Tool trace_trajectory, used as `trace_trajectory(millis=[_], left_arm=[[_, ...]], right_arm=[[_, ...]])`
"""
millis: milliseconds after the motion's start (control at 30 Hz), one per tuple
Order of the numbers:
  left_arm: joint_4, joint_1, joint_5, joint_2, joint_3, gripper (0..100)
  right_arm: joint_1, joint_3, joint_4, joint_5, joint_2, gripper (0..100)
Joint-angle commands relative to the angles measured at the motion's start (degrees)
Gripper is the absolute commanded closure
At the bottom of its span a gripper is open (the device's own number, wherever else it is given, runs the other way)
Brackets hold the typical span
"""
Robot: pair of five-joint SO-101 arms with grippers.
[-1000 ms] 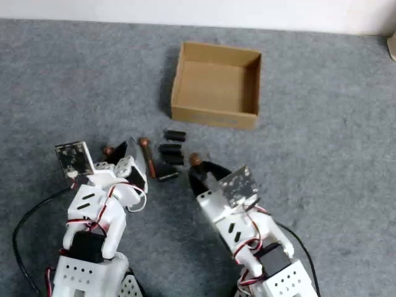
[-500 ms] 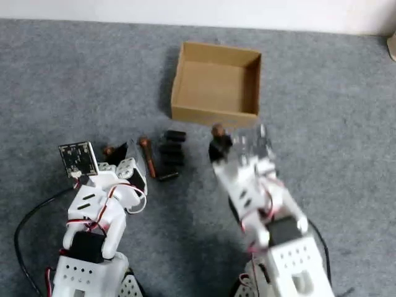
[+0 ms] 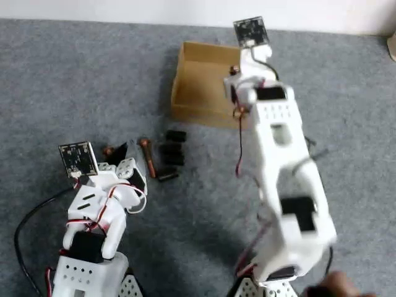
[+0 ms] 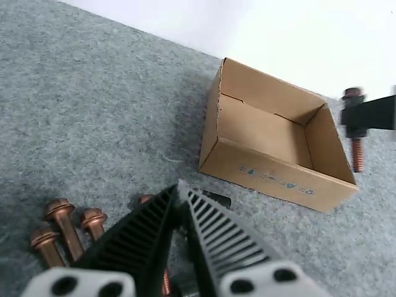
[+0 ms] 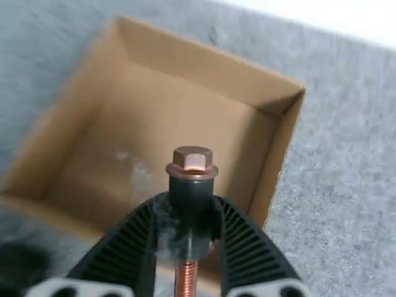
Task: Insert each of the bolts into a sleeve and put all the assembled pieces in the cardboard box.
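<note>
Right claw [image 5: 189,209] clenched on black sleeve [image 5: 189,195], copper bolt [image 5: 193,162] through it, upright over cardboard box [image 5: 207,65] near worktop's [image 3: 74,80] far edge. Left claw [image 4: 180,197] closed, empty, beside loose bolts [image 4: 62,218] and sleeves [image 3: 171,148], left of worktop's middle.

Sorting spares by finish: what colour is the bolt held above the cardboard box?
Copper-brown bolt, seated in a black sleeve; clearest in the right wrist view.
</note>
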State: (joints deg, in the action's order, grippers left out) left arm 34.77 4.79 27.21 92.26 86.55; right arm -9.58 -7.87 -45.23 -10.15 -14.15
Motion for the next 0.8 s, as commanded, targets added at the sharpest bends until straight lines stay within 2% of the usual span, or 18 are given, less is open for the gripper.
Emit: trace_trajectory(millis=[0,300,367,500,633,767], left_arm=[[0.0,-0.7,-0.4,0.0,-0.2,99],[0.0,-0.8,-1.2,0.0,-0.2,99],[0.3,-1.2,-7.5,0.0,-0.2,99],[0.0,-6.0,-27.3,0.5,-0.7,99],[-2.0,-10.4,-39.0,0.6,-2.0,99],[-10.9,-14.5,-47.6,0.6,-2.4,99]], right_arm=[[2.2,-20.4,-4.4,-0.4,-12.2,99.4],[3.2,-50.5,-18.2,-0.7,-32.8,99.4],[3.2,-55.6,-21.3,-0.7,-35.9,99.4],[3.1,-64.0,-26.4,-0.7,-40.9,99.2],[3.1,-70.9,-30.1,-0.7,-44.7,99.2],[2.9,-75.4,-32.6,-0.7,-47.7,99.1]])
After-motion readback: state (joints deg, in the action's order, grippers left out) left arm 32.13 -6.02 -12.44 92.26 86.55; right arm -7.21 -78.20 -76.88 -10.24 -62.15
